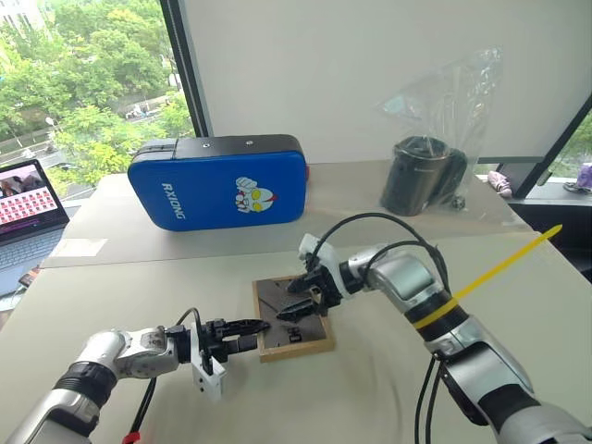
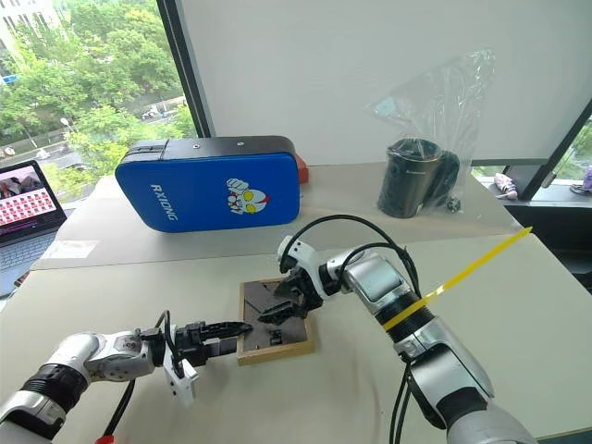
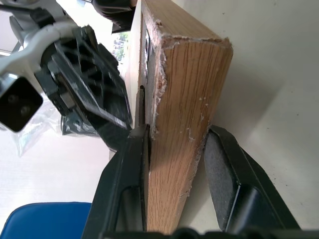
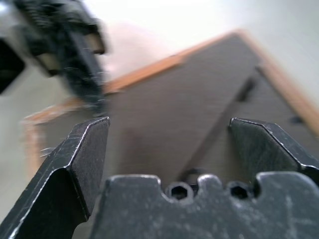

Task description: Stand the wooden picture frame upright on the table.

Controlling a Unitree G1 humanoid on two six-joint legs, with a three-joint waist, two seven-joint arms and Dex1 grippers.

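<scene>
Your left gripper is clamped on the near left edge of the wooden picture frame, one black finger on the dark back panel and the other under the light-wood rim, as the left wrist view shows close up. The frame lies flat on the table, back panel facing up, directly ahead of that gripper's fingers.

Your right gripper hangs just above the frame's back panel with its fingers spread wide and nothing between them; in the right wrist view the panel and its fold-out stand sit right below and between the fingertips. Whether the tips touch the panel, you cannot tell from here.

Well beyond both grippers, a blue case stands on edge, and a black cylinder in a clear bag sits past your right gripper, toward the far right. A laptop sits open far out to the left of your left gripper.
</scene>
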